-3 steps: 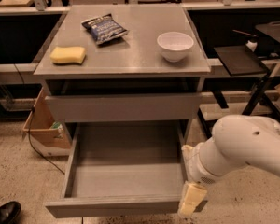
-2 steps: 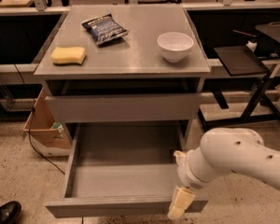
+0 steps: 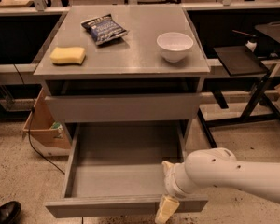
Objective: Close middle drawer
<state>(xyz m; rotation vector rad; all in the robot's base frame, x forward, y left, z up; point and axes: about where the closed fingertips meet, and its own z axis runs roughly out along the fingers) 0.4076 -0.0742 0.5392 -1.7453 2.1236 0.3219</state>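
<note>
The middle drawer (image 3: 116,171) is pulled far out of the grey cabinet (image 3: 130,59). It is wide and shallow, and its grey interior shows nothing inside. Its flat front (image 3: 107,207) runs along the bottom of the camera view. My gripper (image 3: 166,205) is at the right part of that front, on the end of the white arm (image 3: 224,174) that comes in from the right. It reaches down across the front's top edge. The drawer above (image 3: 121,107) stands nearly shut, with a dark gap over it.
On the cabinet top lie a yellow sponge (image 3: 67,55), a blue snack bag (image 3: 103,29) and a white bowl (image 3: 175,45). A cardboard box (image 3: 42,127) stands at the left of the cabinet. A black stand (image 3: 245,64) is at the right. A black shoe (image 3: 4,212) is at the bottom left.
My arm has moved left along the drawer front, and the gripper now sits lower against it. The middle drawer is as far out as before.
</note>
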